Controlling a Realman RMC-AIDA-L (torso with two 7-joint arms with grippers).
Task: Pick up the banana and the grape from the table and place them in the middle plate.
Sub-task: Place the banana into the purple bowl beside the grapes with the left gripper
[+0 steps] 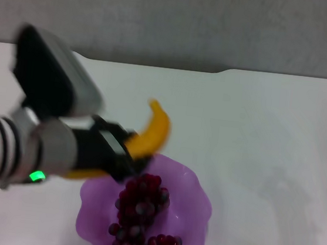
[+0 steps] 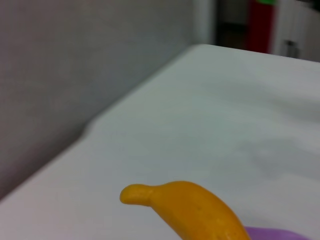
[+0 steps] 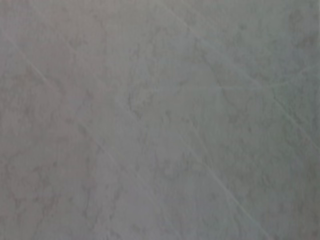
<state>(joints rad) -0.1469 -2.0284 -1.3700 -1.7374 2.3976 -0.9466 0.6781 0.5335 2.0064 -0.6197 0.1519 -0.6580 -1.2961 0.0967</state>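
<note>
Lying already inside the middle plate (image 1: 192, 211), the grape (image 1: 141, 214) is done, while the left gripper (image 1: 129, 154) pinches the banana (image 1: 153, 134) above that plate's far rim, not yet released; the right gripper is out of sight.

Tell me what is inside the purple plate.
The grape lies in the plate. The banana, held by the left hand, hangs over the plate's far rim. The plate floor under the grape is covered.
</note>
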